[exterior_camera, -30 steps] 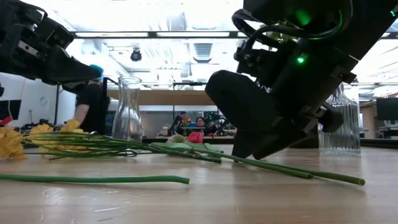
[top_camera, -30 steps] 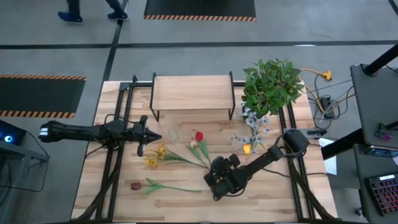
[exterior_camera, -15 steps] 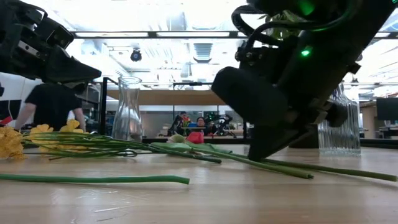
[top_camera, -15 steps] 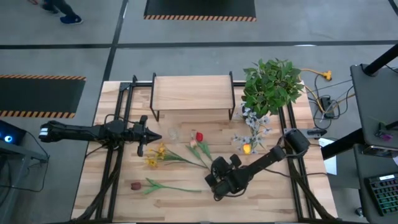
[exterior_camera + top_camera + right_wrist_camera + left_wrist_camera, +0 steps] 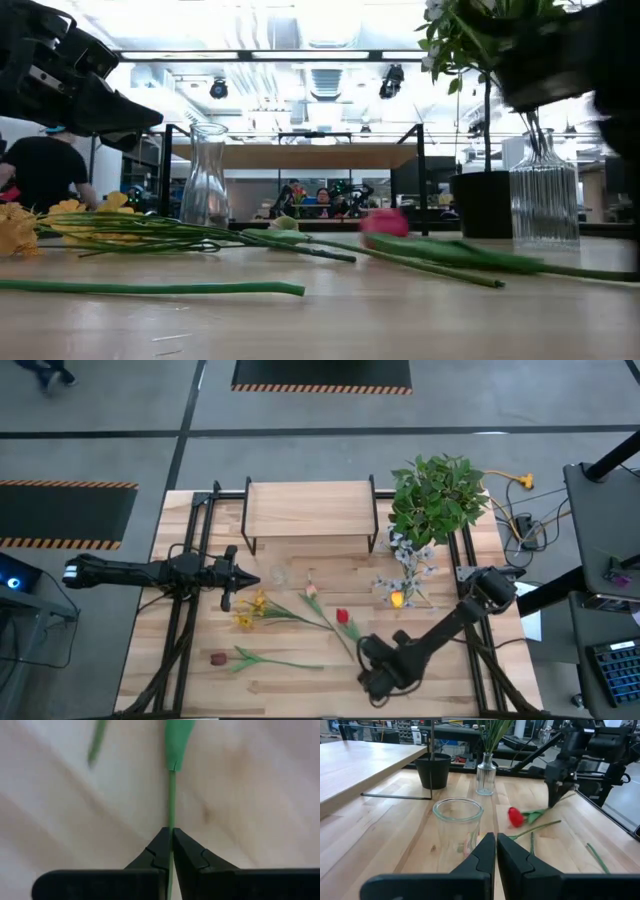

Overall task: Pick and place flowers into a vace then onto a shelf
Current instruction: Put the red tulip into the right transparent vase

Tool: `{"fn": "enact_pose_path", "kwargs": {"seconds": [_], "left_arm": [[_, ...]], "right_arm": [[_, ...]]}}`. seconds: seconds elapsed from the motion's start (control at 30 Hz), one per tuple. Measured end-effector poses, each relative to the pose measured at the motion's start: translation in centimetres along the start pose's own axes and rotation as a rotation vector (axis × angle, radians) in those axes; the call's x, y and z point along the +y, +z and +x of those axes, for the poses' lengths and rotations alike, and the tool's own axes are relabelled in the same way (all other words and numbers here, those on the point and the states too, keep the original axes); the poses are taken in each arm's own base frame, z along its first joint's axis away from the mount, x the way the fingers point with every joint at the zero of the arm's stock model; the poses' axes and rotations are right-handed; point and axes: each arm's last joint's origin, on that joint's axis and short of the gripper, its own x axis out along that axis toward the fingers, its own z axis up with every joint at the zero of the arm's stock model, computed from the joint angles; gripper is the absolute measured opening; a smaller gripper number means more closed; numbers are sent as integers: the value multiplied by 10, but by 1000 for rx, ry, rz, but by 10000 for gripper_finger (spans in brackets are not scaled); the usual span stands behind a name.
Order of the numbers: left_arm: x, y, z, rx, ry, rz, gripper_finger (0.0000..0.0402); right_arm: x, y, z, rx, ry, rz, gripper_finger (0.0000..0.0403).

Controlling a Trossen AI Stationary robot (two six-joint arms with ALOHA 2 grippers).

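arms 2: left gripper (image 5: 248, 579), right gripper (image 5: 372, 681) | shelf (image 5: 309, 508) 1 | potted plant (image 5: 437, 497) 1 | empty glass vase (image 5: 458, 824) 1 | ribbed glass vase (image 5: 544, 203) with stems 1 | red flower (image 5: 343, 616) 1 | maroon flower (image 5: 219, 658) 1 | yellow flowers (image 5: 250, 610) one cluster

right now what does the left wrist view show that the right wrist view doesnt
Only the left wrist view shows the empty glass vase, the red flower's head, the shut left end effector and the potted plant. Both wrist views show the right end effector shut on the stem. Both show the red flower's green stem and the wooden table.
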Motion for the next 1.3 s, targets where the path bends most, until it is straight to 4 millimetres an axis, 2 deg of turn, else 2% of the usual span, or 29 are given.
{"fn": "enact_pose_path", "kwargs": {"seconds": [0.1, 0.37, 0.67, 0.87, 1.07, 1.3], "left_arm": [[0, 0, 0, 0, 1, 0, 0], [0, 0, 0, 0, 0, 0, 0], [0, 0, 0, -1, 0, 0, 0], [0, 0, 0, -1, 0, 0, 0], [0, 0, 0, -2, 0, 0, 0], [0, 0, 0, -2, 0, 0, 0]], "right_arm": [[-4, -9, -5, 60, -32, -29, 8], [-9, -24, -8, 58, -86, -67, 17], [-10, -22, -20, 9, -48, -70, 101], [-8, -7, -27, -245, -20, -106, 166], [-8, 21, -18, -252, -40, -132, 204], [-11, 39, -13, -206, -46, -149, 212]]}}
